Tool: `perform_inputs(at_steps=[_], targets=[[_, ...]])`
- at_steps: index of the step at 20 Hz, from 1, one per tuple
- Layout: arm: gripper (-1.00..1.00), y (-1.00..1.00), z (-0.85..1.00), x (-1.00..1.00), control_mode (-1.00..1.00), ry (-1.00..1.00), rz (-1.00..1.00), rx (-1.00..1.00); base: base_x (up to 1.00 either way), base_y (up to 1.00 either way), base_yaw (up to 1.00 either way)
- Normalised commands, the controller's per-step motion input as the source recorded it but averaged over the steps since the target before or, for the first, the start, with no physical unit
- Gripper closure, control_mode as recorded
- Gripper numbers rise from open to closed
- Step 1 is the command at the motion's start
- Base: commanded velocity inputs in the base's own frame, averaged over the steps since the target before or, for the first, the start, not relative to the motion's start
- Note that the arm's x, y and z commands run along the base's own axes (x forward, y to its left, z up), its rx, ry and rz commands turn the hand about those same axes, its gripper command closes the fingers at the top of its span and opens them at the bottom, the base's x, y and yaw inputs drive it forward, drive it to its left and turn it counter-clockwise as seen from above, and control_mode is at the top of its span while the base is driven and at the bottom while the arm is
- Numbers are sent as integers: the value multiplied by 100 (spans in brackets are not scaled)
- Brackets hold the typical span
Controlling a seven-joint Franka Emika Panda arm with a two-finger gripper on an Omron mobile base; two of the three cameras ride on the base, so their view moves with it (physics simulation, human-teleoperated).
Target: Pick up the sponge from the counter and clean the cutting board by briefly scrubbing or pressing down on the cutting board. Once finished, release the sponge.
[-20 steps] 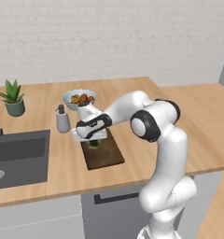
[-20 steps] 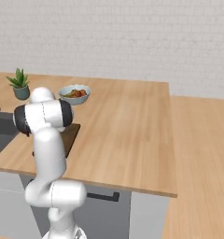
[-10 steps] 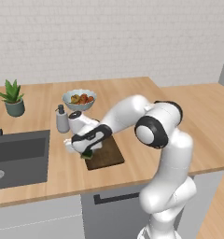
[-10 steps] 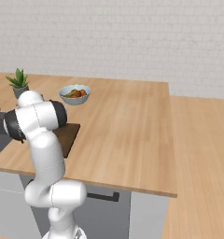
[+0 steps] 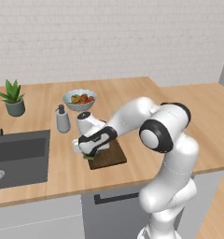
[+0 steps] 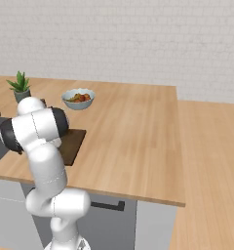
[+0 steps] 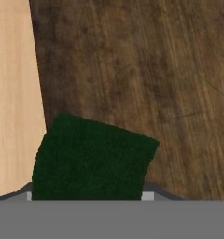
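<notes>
Sponge [image 7: 93, 158] shifted to cutting board's [image 7: 132, 70] edge, seemingly gripped.

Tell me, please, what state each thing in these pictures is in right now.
sponge: dark green face up, over the board near its edge.
cutting board: lying flat on the counter.
counter: bearing the board, bowl, dispenser and plant.
end effector: low over the board; gripping the sponge.
fruit bowl: upright, filled.
soap dispenser: upright.
potted plant: upright.
sink: nothing visible inside.
</notes>
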Motion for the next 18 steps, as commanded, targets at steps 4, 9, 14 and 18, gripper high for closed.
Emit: perform_inputs(at_steps=[4, 9, 14, 18], targets=[[100, -93, -20, 0, -100, 0, 4, 0, 0, 0, 0], [100, -93, -15, 0, -100, 0, 5, 0, 0, 0, 0], [100, -93, -5, 0, -100, 0, 7, 0, 0, 0, 0], [100, -93, -6, -1, -100, 0, 9, 0, 0, 0, 0]])
